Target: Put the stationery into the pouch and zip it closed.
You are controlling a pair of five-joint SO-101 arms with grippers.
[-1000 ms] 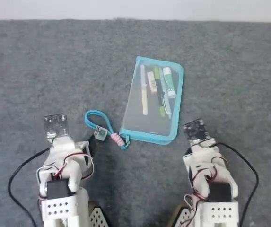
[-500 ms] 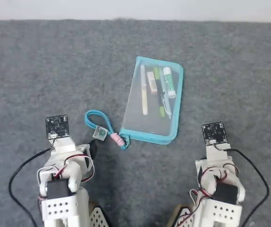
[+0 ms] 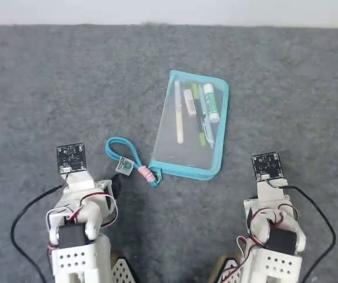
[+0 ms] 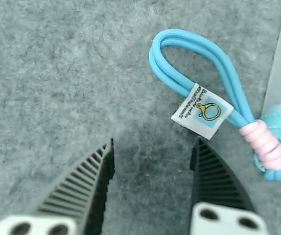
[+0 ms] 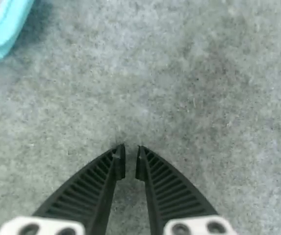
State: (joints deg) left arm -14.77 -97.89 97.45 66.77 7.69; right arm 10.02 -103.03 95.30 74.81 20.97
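Two arms sit low on the grey tabletop [image 3: 39, 88]. The pouch [image 3: 183, 154] lies between and beyond them, stationery [image 3: 198, 112] inside it, its blue loop [image 4: 187, 39] trailing toward the left end effector [image 4: 152, 149], fingers spread wide. The right end effector [image 5: 128, 154] has its tips all but pressed together, holding nothing.
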